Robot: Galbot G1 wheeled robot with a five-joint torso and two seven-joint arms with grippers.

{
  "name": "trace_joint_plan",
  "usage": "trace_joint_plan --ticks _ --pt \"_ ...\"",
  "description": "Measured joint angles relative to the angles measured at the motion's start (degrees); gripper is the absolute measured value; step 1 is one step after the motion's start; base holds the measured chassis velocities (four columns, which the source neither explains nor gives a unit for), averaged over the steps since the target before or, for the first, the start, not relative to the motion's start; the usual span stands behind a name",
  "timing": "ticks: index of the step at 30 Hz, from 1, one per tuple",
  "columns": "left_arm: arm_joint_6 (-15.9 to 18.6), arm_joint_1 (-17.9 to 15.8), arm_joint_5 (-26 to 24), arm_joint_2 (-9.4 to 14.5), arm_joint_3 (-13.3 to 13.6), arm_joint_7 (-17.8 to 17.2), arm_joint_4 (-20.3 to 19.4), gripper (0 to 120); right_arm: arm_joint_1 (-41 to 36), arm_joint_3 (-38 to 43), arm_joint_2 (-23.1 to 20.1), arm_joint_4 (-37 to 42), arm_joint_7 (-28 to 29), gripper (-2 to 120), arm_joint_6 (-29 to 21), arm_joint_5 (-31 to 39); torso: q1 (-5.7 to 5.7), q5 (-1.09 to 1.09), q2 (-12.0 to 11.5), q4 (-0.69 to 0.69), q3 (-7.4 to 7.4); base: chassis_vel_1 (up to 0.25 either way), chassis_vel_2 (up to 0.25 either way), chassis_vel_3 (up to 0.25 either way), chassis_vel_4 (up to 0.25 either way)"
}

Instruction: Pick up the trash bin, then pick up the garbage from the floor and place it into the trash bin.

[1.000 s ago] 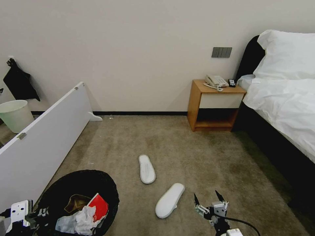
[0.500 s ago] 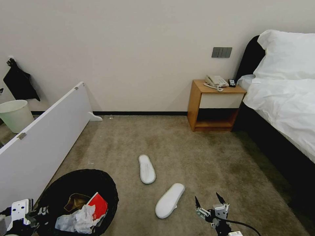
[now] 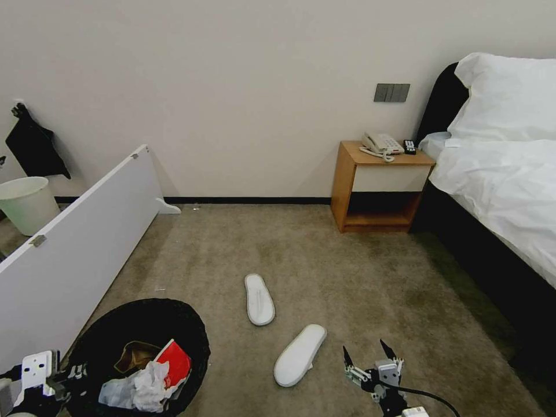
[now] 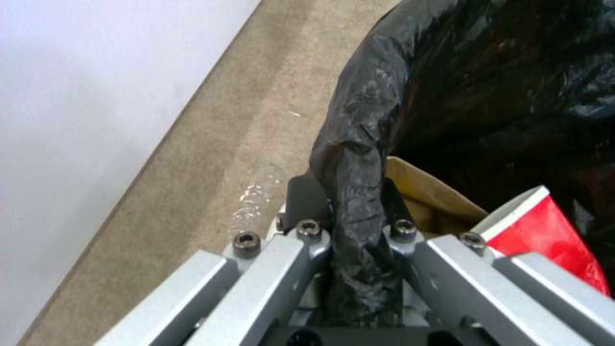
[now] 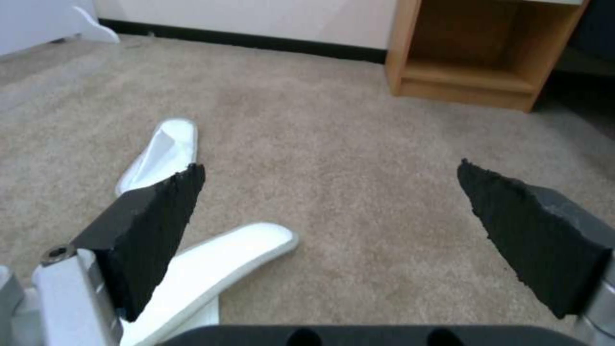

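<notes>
The trash bin, lined with a crinkly black bag, hangs at the lower left of the head view. My left gripper is shut on its bag-covered rim. Inside lie a flattened red paper cup, a brown cardboard box and crumpled white tissues. Two white slippers lie on the carpet: one farther off and one nearer. My right gripper hovers open just right of the nearer slipper, nothing between its fingers.
A white board leans along the left side. A pale bare bucket stands behind it by the wall. A wooden nightstand with a telephone and a bed take up the right. Open carpet lies ahead.
My right gripper has dropped slightly lower in the head view. The bin and my left gripper have barely moved.
</notes>
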Motion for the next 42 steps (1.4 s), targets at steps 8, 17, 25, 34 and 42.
trace_joint_plan --ticks 8,17,25,34,42 --pt "0.0 0.0 0.0 -0.1 0.0 0.0 0.0 3 0.0 0.1 0.1 -0.1 -0.9 100 0.0 0.2 0.0 0.0 0.0 0.0 0.0 0.0 0.0 0.0 0.0" --pt "0.0 0.0 0.0 -0.1 0.1 0.0 -0.2 3 0.1 0.0 0.0 0.0 -1.2 100 0.0 0.6 0.0 0.0 0.0 0.0 0.0 -0.043 0.056 0.046 -0.037" --pt "0.0 0.0 0.0 -0.1 0.1 0.0 -0.2 3 0.3 0.0 -0.1 0.0 -1.3 100 0.0 0.8 0.0 0.0 0.0 0.0 0.0 -0.053 0.056 0.053 -0.059" --pt "0.0 -0.1 0.0 0.1 -0.1 0.0 -0.2 3 0.5 -1.3 -0.5 0.0 0.4 100 -1.5 2.5 0.0 0.0 0.0 -0.01 0.0 -0.053 0.048 0.05 -0.053" --pt "0.0 0.5 -0.1 -0.2 -0.5 0.0 -0.6 3 2.4 -6.8 -3.6 -0.3 5.5 100 -9.2 12.6 0.0 0.0 0.0 0.01 0.0 0.0 0.0 0.0 0.0"
